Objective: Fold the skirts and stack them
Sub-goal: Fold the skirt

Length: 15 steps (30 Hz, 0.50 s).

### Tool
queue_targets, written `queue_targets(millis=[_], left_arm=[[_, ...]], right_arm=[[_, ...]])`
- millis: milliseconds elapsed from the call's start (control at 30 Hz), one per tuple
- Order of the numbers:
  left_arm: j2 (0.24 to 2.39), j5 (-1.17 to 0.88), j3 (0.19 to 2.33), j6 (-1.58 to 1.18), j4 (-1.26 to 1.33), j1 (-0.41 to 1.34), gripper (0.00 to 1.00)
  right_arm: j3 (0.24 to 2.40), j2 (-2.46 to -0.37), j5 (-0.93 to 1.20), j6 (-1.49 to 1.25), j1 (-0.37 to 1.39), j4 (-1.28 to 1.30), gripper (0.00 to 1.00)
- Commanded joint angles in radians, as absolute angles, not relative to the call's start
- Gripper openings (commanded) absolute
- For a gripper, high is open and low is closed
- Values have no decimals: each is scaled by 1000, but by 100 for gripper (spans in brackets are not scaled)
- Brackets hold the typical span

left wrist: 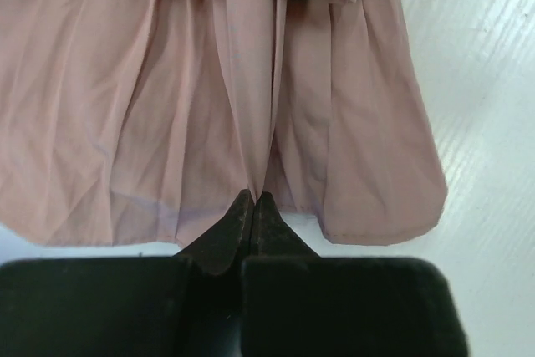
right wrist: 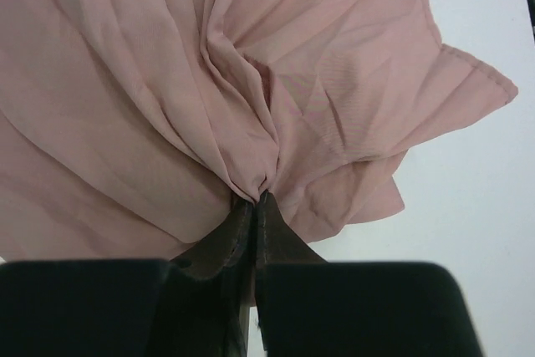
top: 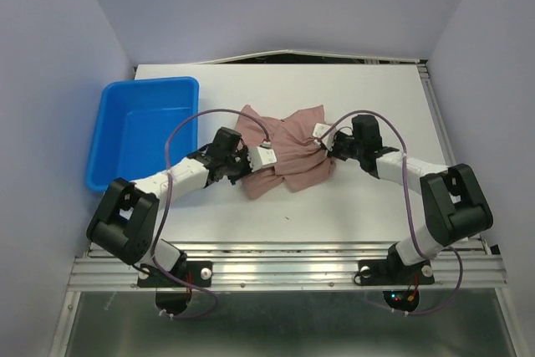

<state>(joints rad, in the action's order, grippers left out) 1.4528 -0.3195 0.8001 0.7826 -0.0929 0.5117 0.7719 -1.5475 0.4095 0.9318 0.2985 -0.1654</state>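
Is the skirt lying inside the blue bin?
No, the skirt lies crumpled on the table, to the right of the bin and apart from it.

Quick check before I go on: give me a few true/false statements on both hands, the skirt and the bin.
1. The left hand is shut on the skirt. True.
2. The right hand is shut on the skirt. True.
3. The skirt lies inside the blue bin. False: it is out on the table, to the right of the bin and apart from it.
4. The skirt is folded flat and neat. False: it is bunched and creased.
5. The hands grip it from opposite sides. True.
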Motion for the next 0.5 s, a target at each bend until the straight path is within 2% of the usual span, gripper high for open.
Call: queue_targets(millis=[0,100,233,367,400,433,467], left_arm=[[1442,-226,755,769,-12,543,0],[1489,-199,787,738,-29,542,2],[1459,-218,813,741,-66,537,29],[1413,-268,860,747,-156,528,43],[1401,-285,873,747,-181,520,47],[1388,-332,903,755,-242,511,58],[1361,-353,917,761,-271,497,59]], right_arm=[[736,-1491,429,974,319,-175,9],[739,-1464,454,953,319,-108,17],[747,-1393,474,937,319,-31,23],[776,-1303,471,940,319,103,25],[785,-1283,456,922,319,127,41],[798,-1266,440,902,319,158,54],[823,-1240,399,861,319,161,69]])
